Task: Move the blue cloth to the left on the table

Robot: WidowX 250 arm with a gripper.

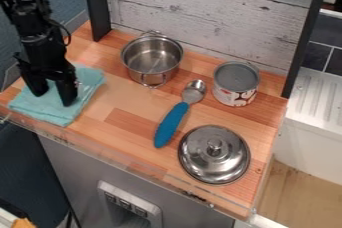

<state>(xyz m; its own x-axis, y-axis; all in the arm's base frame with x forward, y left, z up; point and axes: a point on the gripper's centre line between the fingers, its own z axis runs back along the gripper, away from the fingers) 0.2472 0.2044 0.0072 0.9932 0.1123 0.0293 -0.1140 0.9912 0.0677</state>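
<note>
At the left end of the wooden counter, my gripper (55,93) points down over the light blue cloth (50,111), its two fingers spread apart. The fingertips are at or just above the cloth; whether they touch it I cannot tell. Folded and fairly flat, the cloth lies near the counter's left front corner, and the gripper hides part of its middle.
Right of the cloth stands a steel pot (152,59). A spoon with a blue handle (172,124) lies mid-counter, a can (236,84) stands at the right, and a steel lid (214,154) rests near the front. A wooden wall (220,12) rises behind.
</note>
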